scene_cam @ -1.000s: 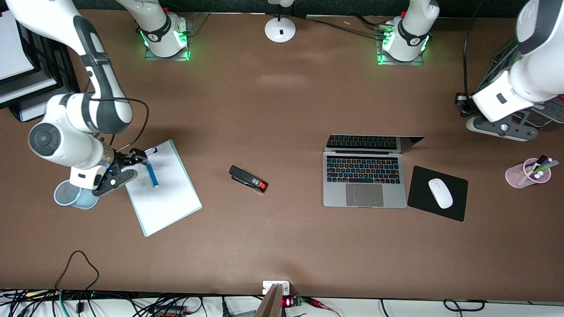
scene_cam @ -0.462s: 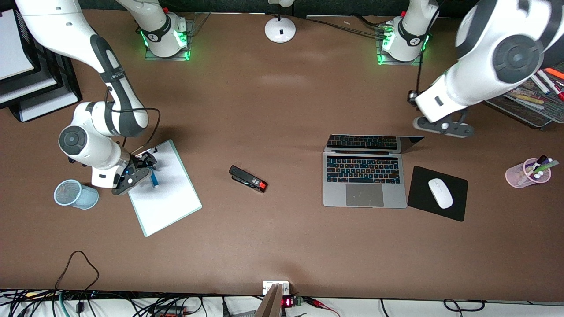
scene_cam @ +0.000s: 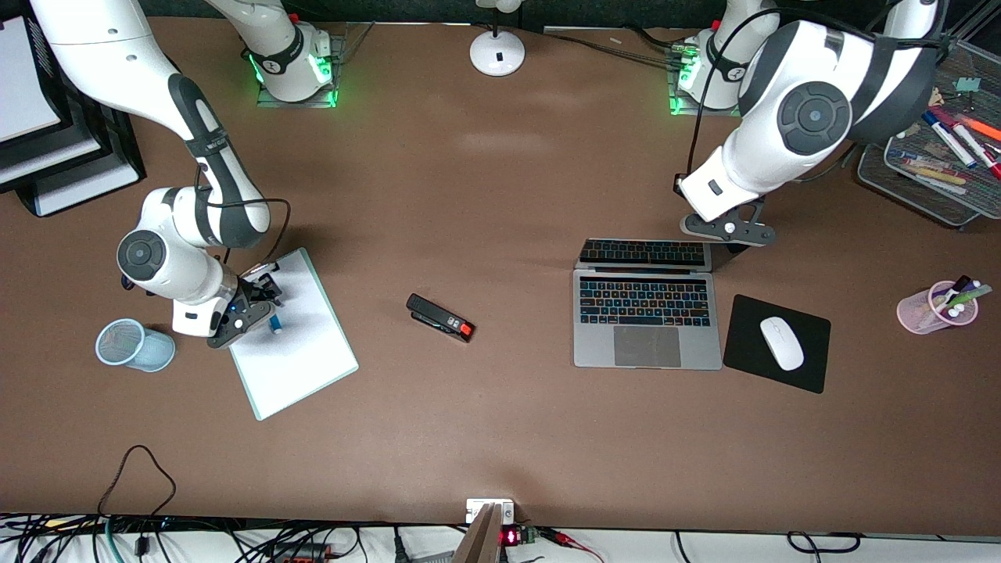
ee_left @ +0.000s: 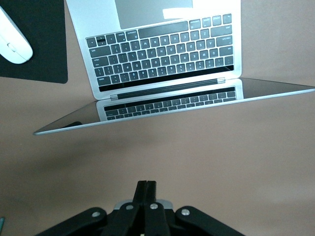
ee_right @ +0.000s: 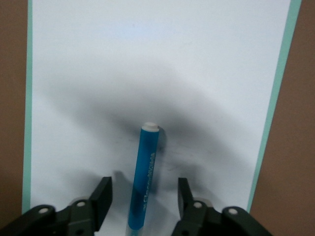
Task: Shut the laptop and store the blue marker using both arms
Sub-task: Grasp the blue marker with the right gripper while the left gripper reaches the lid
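Note:
The silver laptop (scene_cam: pixel 647 344) stands open near the left arm's end of the table, its screen (scene_cam: pixel 645 254) raised. In the left wrist view the laptop (ee_left: pixel 162 49) has its lid edge (ee_left: pixel 172 105) toward my gripper. My left gripper (scene_cam: pixel 731 234) hangs shut just past the lid's corner, its fingertips (ee_left: pixel 146 189) pressed together on nothing. The blue marker (scene_cam: pixel 274 322) lies on a white clipboard (scene_cam: pixel 301 352). My right gripper (scene_cam: pixel 264 303) is low over it and open. The marker (ee_right: pixel 146 167) lies between the fingers (ee_right: pixel 102 194) with a gap on each side.
A black stapler (scene_cam: pixel 440 317) lies mid-table. A white mouse (scene_cam: pixel 782 342) sits on a black mouse pad (scene_cam: pixel 743 344) beside the laptop. A blue mesh cup (scene_cam: pixel 129 344) stands by the clipboard. A pink pen cup (scene_cam: pixel 938 306) and a mesh tray of markers (scene_cam: pixel 938 164) are at the left arm's end.
The left arm swung in from the table's end to the laptop lid's corner. The right gripper came down over the marker and its fingers narrowed around it.

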